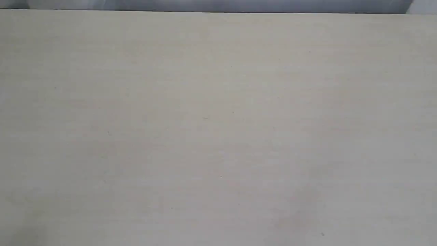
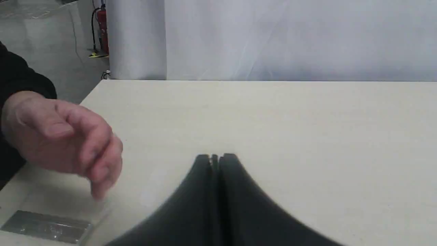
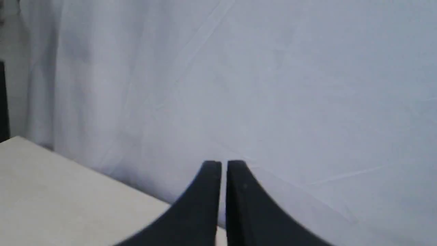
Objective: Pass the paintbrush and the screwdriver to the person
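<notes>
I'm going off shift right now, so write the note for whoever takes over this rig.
Left gripper: shut, empty, above the table.
Right gripper: shut but for a slit, empty, facing the white curtain.
Person's hand: at the table's edge near the left gripper, fingers drooping, nothing visibly held.
Paintbrush, screwdriver: in no view. A blurred silvery patch lies on the table near the hand; unidentifiable.
Done: neither handover can be confirmed.
Left: find both tools, then hand them over.
</notes>
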`<state>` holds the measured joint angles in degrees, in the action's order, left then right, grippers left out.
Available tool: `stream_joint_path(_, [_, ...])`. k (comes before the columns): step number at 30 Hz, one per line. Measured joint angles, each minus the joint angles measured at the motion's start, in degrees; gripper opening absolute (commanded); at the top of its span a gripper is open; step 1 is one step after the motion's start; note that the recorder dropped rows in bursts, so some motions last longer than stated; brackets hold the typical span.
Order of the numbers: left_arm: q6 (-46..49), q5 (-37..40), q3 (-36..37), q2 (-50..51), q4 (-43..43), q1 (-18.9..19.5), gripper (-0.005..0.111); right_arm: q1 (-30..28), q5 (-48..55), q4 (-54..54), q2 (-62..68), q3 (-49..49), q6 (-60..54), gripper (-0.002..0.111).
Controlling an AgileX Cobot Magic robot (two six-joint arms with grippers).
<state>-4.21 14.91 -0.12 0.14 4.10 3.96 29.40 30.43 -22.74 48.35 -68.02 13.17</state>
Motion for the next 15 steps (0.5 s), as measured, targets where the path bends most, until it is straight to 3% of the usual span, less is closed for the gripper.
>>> stream_joint_path(7, [0.00, 0.00, 0.00, 0.00, 0.00, 0.00, 0.000, -16.21, -14.14, 3.27, -10.71, 23.61, 0.73, 0.004])
stream_joint_path(11, [0.00, 0.00, 0.00, 0.00, 0.00, 0.00, 0.000, -26.00, -28.15, 6.54, -15.04, 37.57, 0.97, 0.004])
stream_joint_path(15, [0.00, 0.00, 0.00, 0.00, 0.00, 0.00, 0.000, -32.52, -38.52, 7.26, -20.85, 49.62, 0.97, 0.004])
